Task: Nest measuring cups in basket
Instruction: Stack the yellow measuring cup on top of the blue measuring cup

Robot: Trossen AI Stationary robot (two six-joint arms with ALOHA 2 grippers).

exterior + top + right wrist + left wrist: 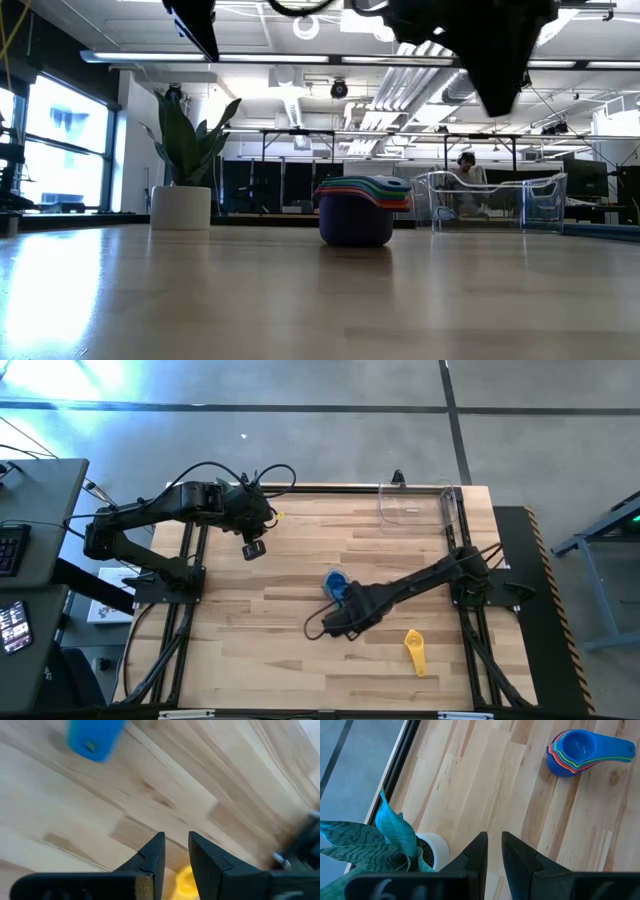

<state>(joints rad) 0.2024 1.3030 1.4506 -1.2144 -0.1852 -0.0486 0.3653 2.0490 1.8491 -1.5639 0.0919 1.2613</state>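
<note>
Right tool [173,851], narrowly parted and empty, hovers over small yellow plastic measuring cup [415,648], probably off-centre; align with handle, then lower.

txt: none legible | labels/brands: none | nums/signs: none readable in any view

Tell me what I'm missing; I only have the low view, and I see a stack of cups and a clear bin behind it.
Observer: A yellow cup lies alone on the table, apart from the nested stack.
Operator: Give me the right gripper's position.
Observer: The right gripper hangs above the wood with nothing between its fingers; the yellow cup shows just beneath them.
Operator: Now the left one.
Observer: The left gripper holds nothing and hangs beside the potted plant, far from the stack.
Operator: Report the basket.
Observer: The basket sits at the table's far edge, with no cup in it.
</note>
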